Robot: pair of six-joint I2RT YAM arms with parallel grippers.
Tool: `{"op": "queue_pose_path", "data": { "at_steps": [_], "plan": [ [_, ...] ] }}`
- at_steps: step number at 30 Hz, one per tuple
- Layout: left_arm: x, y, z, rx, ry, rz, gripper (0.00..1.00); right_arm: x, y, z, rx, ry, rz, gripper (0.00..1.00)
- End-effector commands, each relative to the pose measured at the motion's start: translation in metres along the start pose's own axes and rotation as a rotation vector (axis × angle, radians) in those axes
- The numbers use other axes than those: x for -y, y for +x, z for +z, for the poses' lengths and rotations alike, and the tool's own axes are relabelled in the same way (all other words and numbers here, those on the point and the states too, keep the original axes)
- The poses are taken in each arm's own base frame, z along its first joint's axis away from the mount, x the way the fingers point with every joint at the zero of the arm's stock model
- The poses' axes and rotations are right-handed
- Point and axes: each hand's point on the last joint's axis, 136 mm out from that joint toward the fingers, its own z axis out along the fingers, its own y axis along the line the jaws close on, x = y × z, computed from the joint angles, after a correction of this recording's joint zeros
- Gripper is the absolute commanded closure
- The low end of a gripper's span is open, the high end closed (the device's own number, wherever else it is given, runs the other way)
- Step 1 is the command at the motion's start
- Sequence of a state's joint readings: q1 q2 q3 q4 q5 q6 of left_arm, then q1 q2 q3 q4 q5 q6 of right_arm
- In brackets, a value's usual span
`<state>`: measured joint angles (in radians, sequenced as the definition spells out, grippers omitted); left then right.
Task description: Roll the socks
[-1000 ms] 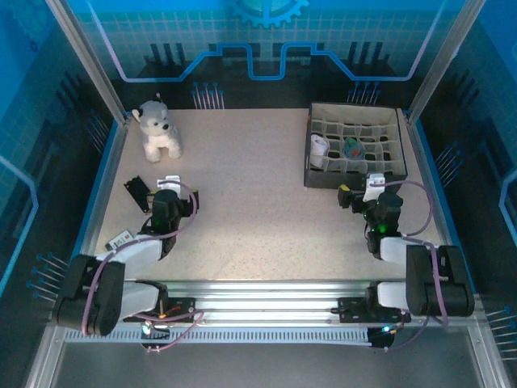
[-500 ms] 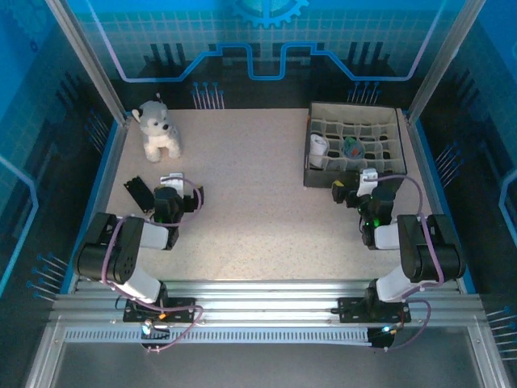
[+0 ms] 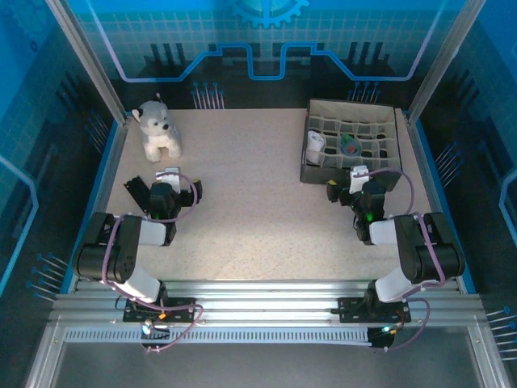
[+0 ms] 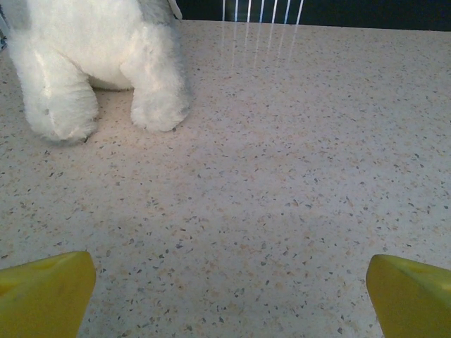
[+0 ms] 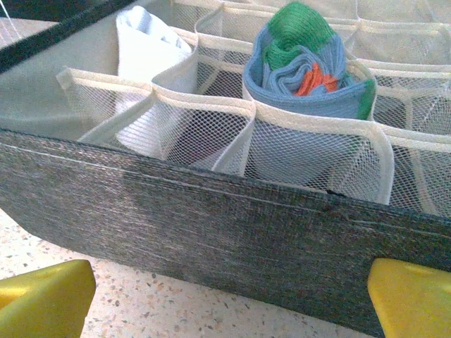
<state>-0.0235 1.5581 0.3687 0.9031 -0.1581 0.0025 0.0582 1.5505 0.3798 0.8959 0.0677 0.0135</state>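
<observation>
Both socks sit rolled in the front compartments of the grey mesh organizer box (image 3: pixel 395 139) (image 5: pixel 211 225). The white sock (image 3: pixel 316 146) (image 5: pixel 149 49) is on the left. Two cells to its right is the teal-green sock (image 3: pixel 350 145) (image 5: pixel 306 67), with orange showing at its core. My right gripper (image 3: pixel 355 187) (image 5: pixel 229 299) is open, low on the table and close against the box's near wall, with nothing between its yellow fingertips (image 5: pixel 46 296). My left gripper (image 3: pixel 166 191) (image 4: pixel 229 296) is open over bare tabletop, facing the plush dog.
A white-grey plush dog (image 3: pixel 157 129) (image 4: pixel 91 63) sits at the back left, just ahead of the left gripper. Blue frame rails border the speckled table (image 3: pixel 242 210) on both sides. Open tabletop lies between the two arms.
The right gripper has moved forward and left up to the box's front wall, and the box has shifted slightly left and back. The left gripper has crept toward the dog. Both stayed open.
</observation>
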Motion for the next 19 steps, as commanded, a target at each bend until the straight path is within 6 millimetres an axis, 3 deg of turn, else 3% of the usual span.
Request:
{"op": "queue_pose_path", "data": {
  "at_steps": [1,19],
  "plan": [
    [0.0037,-0.0135,0.0011,0.038,0.027,-0.009,0.01,0.0021,-0.0111,0.0011,0.022,0.021,-0.022,0.00],
    [0.0051,-0.0131,0.0019,0.033,0.034,-0.007,0.00,0.0021,-0.0104,0.0010,0.020,0.021,-0.023,0.00]
  ]
}}
